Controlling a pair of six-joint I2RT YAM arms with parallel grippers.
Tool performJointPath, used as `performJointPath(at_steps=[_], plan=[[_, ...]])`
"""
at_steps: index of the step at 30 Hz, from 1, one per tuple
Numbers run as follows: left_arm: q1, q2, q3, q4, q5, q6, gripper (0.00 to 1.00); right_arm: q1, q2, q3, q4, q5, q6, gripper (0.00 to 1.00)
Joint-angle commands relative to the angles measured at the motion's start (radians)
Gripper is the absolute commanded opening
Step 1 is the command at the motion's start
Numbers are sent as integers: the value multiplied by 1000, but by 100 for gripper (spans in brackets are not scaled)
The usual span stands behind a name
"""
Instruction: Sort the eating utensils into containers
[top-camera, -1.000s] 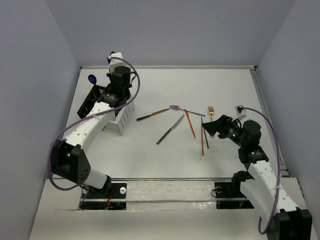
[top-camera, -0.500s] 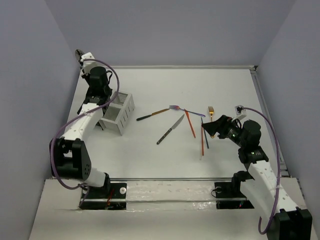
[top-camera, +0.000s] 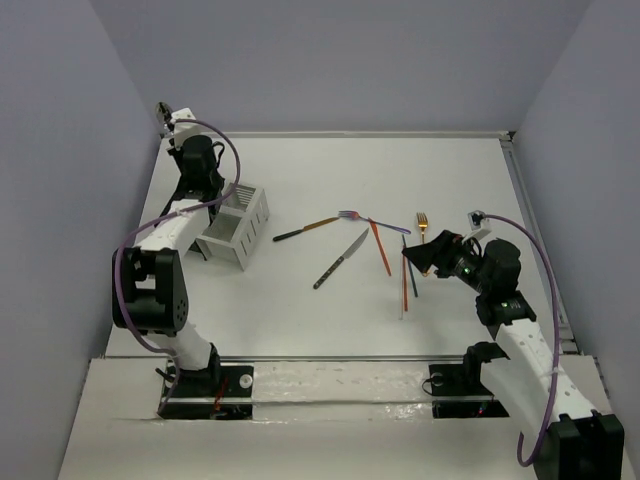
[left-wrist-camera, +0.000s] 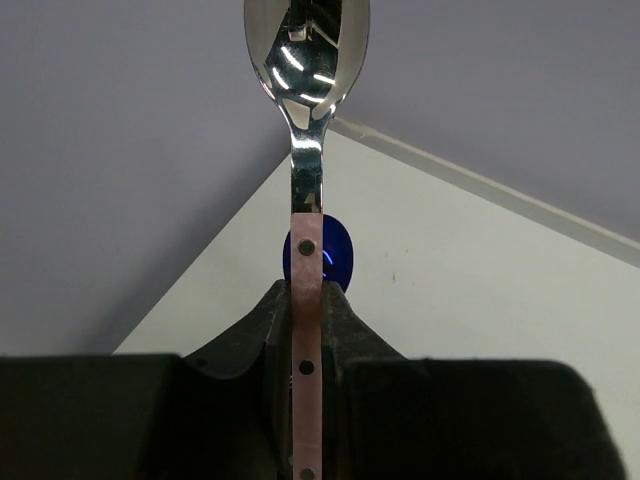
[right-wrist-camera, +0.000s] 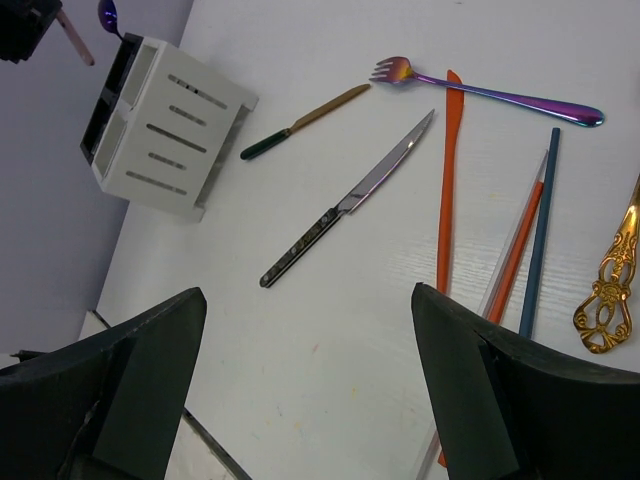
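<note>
My left gripper (top-camera: 180, 135) is shut on a silver spoon (left-wrist-camera: 306, 60) by its pink handle, bowl pointing away, held up at the far left above the containers. The white caddy (top-camera: 236, 229) stands on the table; the black caddy (right-wrist-camera: 108, 90) joined to it holds a blue spoon (left-wrist-camera: 336, 252). My right gripper (top-camera: 415, 256) is open and empty, hovering over the table by the sticks. On the table lie a purple fork (right-wrist-camera: 490, 90), a silver knife (right-wrist-camera: 350, 200), a gold-bladed knife with a dark green handle, an orange stick (right-wrist-camera: 447, 180), a gold fork (right-wrist-camera: 610, 285) and more sticks (top-camera: 404, 280).
Grey walls close in on the left, back and right. The left arm (top-camera: 165, 235) curves over the black caddy and hides most of it in the top view. The table's raised edge (top-camera: 535, 230) runs along the right side.
My left arm has swung left from above the white caddy to the far-left corner, carrying the spoon. The right arm has barely moved.
</note>
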Motion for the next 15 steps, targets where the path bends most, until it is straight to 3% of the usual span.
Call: performJointPath(at_steps=[1, 15], plan=[[7, 1, -8, 137, 19, 28, 0, 8, 0, -5, 62, -16, -4, 89], [7, 75, -55, 222, 11, 83, 0, 8, 0, -3, 59, -8, -6, 89]])
